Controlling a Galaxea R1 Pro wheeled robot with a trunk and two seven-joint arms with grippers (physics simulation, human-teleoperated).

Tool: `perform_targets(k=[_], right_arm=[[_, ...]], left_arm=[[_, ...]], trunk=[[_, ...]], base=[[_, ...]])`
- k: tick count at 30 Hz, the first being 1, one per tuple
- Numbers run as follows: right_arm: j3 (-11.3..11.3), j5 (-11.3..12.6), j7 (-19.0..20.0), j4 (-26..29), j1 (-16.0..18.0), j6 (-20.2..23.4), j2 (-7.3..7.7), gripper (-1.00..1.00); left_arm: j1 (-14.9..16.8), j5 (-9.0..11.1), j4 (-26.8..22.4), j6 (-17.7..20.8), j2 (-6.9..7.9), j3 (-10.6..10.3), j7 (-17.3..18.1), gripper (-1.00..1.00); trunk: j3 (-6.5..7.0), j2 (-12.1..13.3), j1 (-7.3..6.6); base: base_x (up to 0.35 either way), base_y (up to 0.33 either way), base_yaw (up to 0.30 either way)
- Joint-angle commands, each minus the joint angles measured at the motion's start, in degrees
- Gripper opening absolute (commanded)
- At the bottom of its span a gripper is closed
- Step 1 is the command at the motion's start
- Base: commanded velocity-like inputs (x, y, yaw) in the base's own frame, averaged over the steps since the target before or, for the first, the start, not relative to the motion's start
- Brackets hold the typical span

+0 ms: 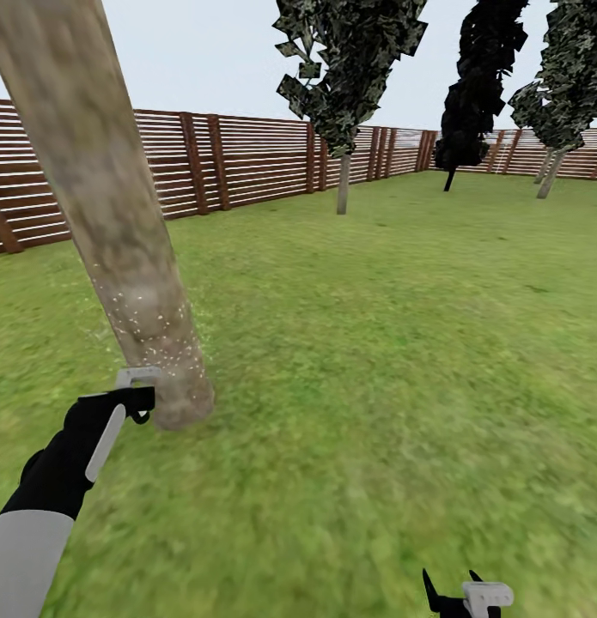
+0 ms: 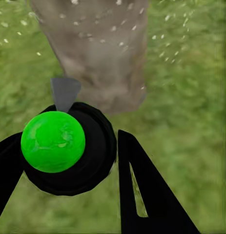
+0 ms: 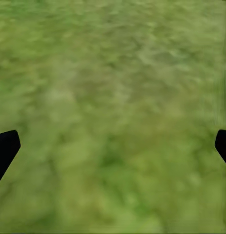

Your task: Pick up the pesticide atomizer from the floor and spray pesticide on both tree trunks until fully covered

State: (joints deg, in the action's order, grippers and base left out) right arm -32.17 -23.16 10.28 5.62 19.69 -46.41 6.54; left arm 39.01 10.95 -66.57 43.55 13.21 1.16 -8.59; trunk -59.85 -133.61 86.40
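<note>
The left claw [image 2: 69,161] is clamped on the spray bottle [image 2: 69,151], whose green-topped black body sits between the fingers, nozzle toward the tree trunk [image 1: 118,232] just ahead, which is dotted with pale specks. The right claw [image 3: 113,146] hangs spread wide over grass [image 3: 113,73], holding nothing.

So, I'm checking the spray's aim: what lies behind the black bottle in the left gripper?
Behind the black bottle with the green dome stands the thick pale mottled tree trunk, flecked with pale droplets, on green grass. The bottle covers part of the trunk's base.
</note>
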Motion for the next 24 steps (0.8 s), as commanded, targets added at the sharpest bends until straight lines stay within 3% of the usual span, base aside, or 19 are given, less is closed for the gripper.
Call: perform_targets(k=[1,9,13,16,18,21,24], right_arm=[[0.00,0.03,0.00,0.00,0.00,0.00,0.00,1.00],[0.00,0.02,0.00,0.00,0.00,0.00,-0.04,1.00],[0.00,0.00,0.00,0.00,0.00,0.00,-0.04,1.00],[0.00,0.00,0.00,0.00,0.00,0.00,-0.04,1.00],[0.00,-0.03,0.00,0.00,0.00,0.00,-0.04,1.00],[0.00,-0.02,0.00,0.00,0.00,0.00,-0.02,1.00],[0.00,0.01,0.00,0.00,0.00,0.00,-0.04,1.00]], left_arm=[[0.04,0.00,-0.03,-0.02,-0.01,0.00,-0.04,-1.00],[0.30,-0.11,-1.27,0.04,-0.48,0.16,-0.12,-1.00],[0.41,-0.03,-1.71,0.04,-0.55,-0.01,-0.12,-1.00],[0.15,-0.18,-1.45,-0.09,-1.47,0.28,-0.83,-1.00],[-0.51,0.04,-0.84,-0.46,-1.44,0.32,-0.87,-1.00],[-4.58,0.52,-0.46,-1.11,-1.57,0.15,-0.55,-1.00],[-5.56,0.15,6.68,-6.26,-3.41,0.01,-0.32,-1.00]], trunk=[[0.00,0.00,0.00],[0.00,0.00,0.00],[0.00,0.00,0.00],[0.00,0.00,0.00],[0.00,0.00,0.00],[0.00,0.00,0.00],[0.00,0.00,0.00]], base=[[0.222,-0.201,0.038],[0.198,-0.205,0.170],[0.004,-0.270,0.007],[-0.233,-0.150,0.000],[-0.137,-0.018,0.000],[-0.028,-0.004,0.000],[-0.003,0.000,0.000]])
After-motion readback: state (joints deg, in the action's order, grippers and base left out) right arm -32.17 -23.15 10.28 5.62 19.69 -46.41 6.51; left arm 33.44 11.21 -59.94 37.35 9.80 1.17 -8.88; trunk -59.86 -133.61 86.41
